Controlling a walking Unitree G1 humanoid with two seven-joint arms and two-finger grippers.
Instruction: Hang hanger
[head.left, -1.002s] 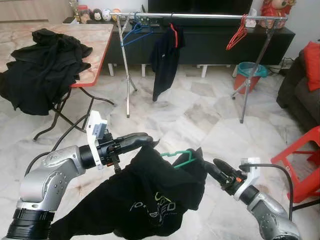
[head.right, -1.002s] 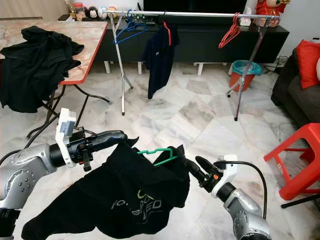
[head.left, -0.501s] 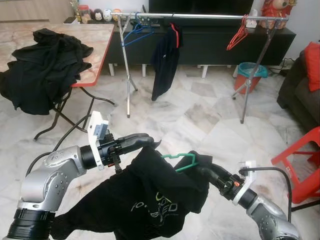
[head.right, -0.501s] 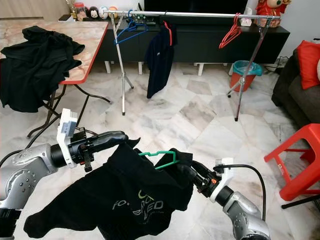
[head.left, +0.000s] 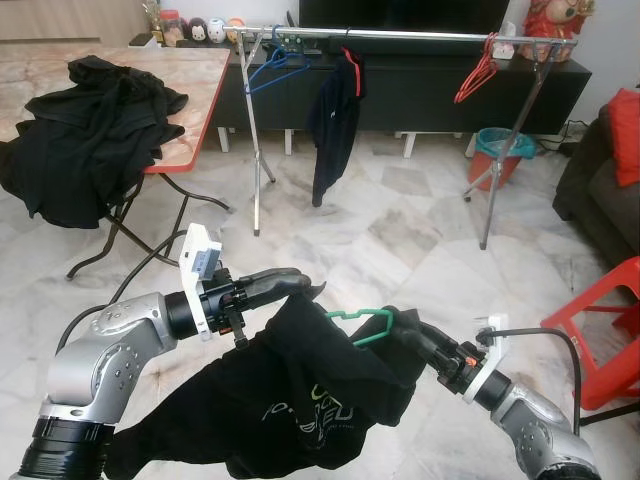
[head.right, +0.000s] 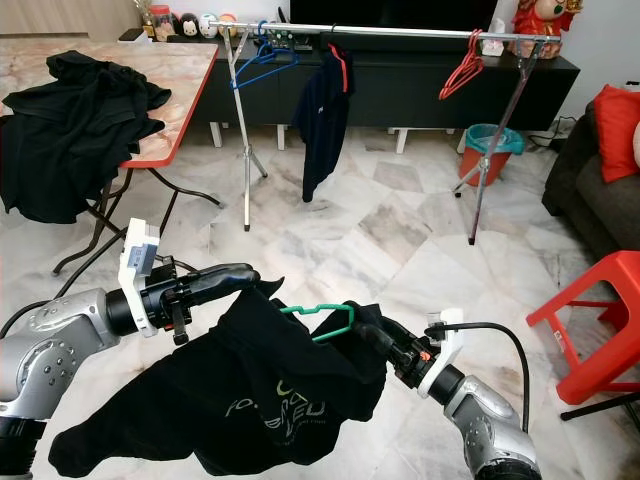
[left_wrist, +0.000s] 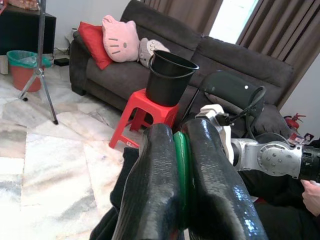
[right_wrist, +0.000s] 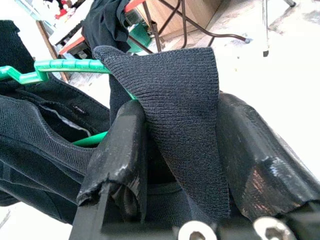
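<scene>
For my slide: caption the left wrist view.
Left gripper clamps the green hanger, facing a black bucket on a red stool.

Both arms forward, left gripper (head.left: 296, 282) clamped and right gripper (head.right: 362, 322) open.

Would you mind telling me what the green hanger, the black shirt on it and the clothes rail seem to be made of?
Green hanger: probably moulded plastic, uniformly coloured with a ribbed surface in the right wrist view. Black shirt: soft knit fabric, likely cotton; matte, its weave visible up close. Clothes rail: apparently metal, with a shiny silver finish.
</scene>
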